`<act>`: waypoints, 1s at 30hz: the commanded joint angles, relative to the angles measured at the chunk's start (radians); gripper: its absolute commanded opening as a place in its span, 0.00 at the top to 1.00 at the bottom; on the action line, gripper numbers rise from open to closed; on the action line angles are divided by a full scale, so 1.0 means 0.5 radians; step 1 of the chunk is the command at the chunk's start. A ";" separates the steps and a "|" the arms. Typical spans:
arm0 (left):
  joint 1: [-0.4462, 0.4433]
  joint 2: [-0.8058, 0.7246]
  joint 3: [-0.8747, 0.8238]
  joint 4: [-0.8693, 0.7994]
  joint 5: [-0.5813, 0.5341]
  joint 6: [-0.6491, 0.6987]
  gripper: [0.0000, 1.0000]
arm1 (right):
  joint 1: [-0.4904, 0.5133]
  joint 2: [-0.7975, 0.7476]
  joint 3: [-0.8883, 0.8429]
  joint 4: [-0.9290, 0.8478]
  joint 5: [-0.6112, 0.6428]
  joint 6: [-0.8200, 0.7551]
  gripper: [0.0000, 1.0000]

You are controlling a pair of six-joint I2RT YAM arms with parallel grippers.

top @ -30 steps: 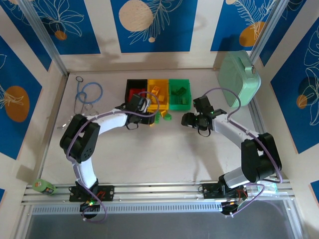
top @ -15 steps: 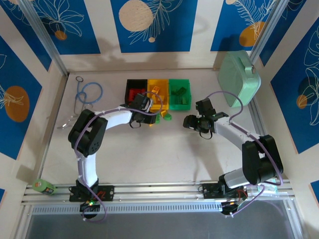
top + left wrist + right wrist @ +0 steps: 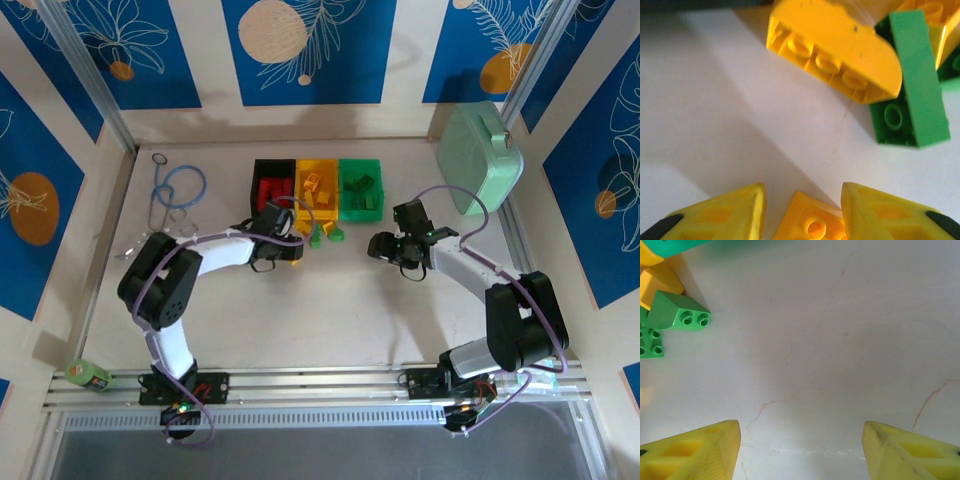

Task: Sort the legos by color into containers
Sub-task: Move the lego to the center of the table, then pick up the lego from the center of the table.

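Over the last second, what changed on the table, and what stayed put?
The left claw drew back from the front edge of the black bin and yellow bin toward the near side. Its fingers narrowed around a loose yellow brick. Whether they grip it yet, I cannot tell. The right claw stayed open, almost where it was. The green bin and mint-green case did not move.

The tabletop [image 3: 330, 320] lies bare between the two arms and toward the near edge. A row of three bins [image 3: 318, 162] walls the rear centre with loose bricks [image 3: 334, 234] crowded just before it, and a mint-green case [image 3: 482, 160] blocks the rear right corner.
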 commanded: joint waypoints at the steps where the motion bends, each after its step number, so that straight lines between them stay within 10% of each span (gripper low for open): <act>1: -0.031 -0.092 -0.060 -0.107 -0.053 -0.050 0.49 | 0.041 0.024 -0.005 0.020 -0.040 0.048 0.35; 30: -0.182 0.036 -0.022 -0.272 -0.073 -0.044 0.42 | 0.155 0.045 -0.039 0.030 0.040 0.106 0.36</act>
